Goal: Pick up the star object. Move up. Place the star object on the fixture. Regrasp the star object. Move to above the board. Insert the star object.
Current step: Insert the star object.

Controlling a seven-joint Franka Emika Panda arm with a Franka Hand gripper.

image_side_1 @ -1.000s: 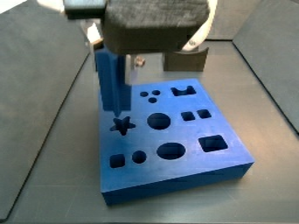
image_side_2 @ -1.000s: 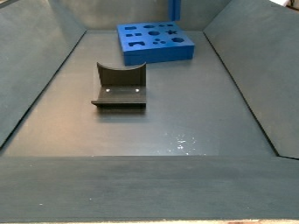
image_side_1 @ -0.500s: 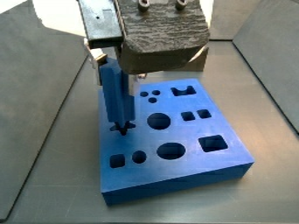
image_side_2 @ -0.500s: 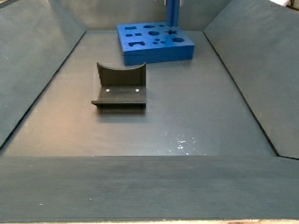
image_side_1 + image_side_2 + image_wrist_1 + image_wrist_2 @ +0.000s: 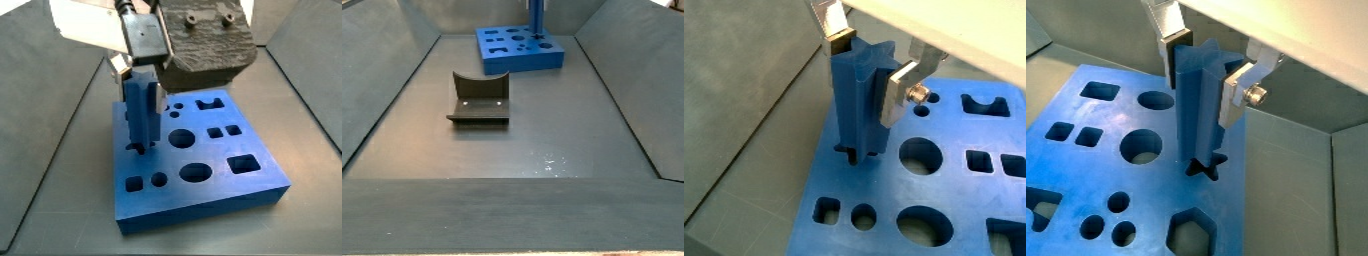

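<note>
Gripper [image 5: 866,78] above the board [image 5: 951,215], closed on the star object [image 5: 855,105]; same grasp visible in both wrist views, gripper [image 5: 1203,75] with one silver finger [image 5: 1240,95] pressed flat against the bar's side and the opposite finger [image 5: 1173,40] against its upper end. Star object [image 5: 1197,115] upright, a blue bar with ridged sides, lower tip just above the star hole [image 5: 1204,168] near the board's edge. Tip still a little above the board's top surface in a wrist view; how high, cannot tell. Board [image 5: 1106,160] blue and thick, with round, square, oval and hexagonal holes [image 5: 1140,146] spread over its top.

In a side view, gripper [image 5: 140,70] low over the left part of the board [image 5: 214,190], bar [image 5: 139,115] standing vertical between the fingers, its foot at the star hole, partly hidden by the bar itself. Grey wrist housing [image 5: 201,40] just above and behind.

In a side view from farther off, board [image 5: 520,50] at the far end of the dark floor [image 5: 543,140], bar [image 5: 536,15] rising straight from its far right part to the top of the frame; gripper out of view there. Fixture [image 5: 478,100] well apart from the board, nearer the middle of the floor, curved notch facing up, nothing resting in it.
</note>
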